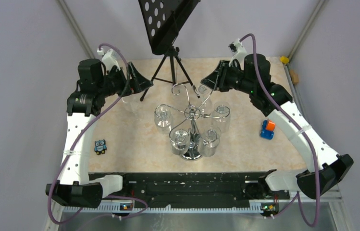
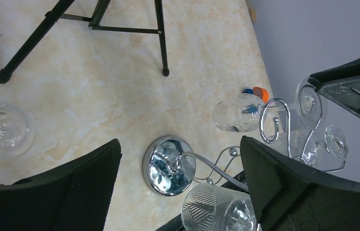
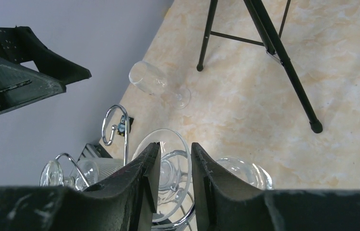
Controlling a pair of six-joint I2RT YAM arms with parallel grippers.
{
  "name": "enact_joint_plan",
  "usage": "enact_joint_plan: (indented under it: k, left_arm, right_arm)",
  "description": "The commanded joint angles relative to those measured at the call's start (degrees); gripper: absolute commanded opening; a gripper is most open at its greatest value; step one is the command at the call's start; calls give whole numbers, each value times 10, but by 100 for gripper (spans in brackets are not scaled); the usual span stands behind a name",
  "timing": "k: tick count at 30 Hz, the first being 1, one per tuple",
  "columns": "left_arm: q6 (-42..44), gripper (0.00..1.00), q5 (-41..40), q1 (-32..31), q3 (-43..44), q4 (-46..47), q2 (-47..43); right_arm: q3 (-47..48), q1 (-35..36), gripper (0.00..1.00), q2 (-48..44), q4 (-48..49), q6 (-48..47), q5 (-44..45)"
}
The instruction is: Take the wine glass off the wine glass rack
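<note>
The chrome wine glass rack (image 1: 191,115) stands mid-table on its round mirrored base (image 2: 168,166), and several clear glasses hang upside down from its scroll arms (image 3: 115,125). My right gripper (image 3: 174,147) reaches the back right arm. Its jaws stand narrow just in front of the foot of one hanging wine glass (image 3: 174,166), with no stem between them. The right gripper (image 1: 205,82) and that wine glass (image 1: 204,98) also show from above. My left gripper (image 2: 180,142) hangs wide open and holds nothing; it sits at the back left (image 1: 142,82). Another glass (image 2: 2,130) stands on the table there.
A black tripod music stand (image 1: 168,29) sits at the back, its legs (image 3: 274,48) spread behind the rack. An owl figure (image 1: 100,146) lies at front left. An orange and blue toy (image 1: 267,129) lies at right. The glass on the table (image 3: 154,79) is near the left wall.
</note>
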Motion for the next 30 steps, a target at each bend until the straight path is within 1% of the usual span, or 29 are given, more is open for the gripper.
enact_joint_plan:
  k: [1,10,14,18,22,25,27,30]
  left_arm:
    - [33,97,-42,3,17,-16,-4]
    - [40,97,-50,3,18,-25,-2]
    - [41,97,-55,3,19,-26,-1]
    - [41,97,-56,3,22,-25,1]
    - [42,97,-57,3,24,-26,3]
    - [43,97,-58,3,24,-27,2]
    - [43,97,-58,3,25,-27,4]
    - [43,97,-57,3,25,-26,4]
  right_arm:
    - [4,-3,31,-8,33,16,-29]
    - [-3,-3,30,-7,46,50,-62]
    - [-15,-3,32,-7,70,84,-95]
    - [-20,-3,34,-3,74,99,-113]
    - [-26,-3,33,-1,79,110,-131]
    - [-31,-3,28,-6,84,114,-133]
    - [-31,-3,19,-7,85,115,-132]
    - [-32,-4,3,-5,82,114,-113]
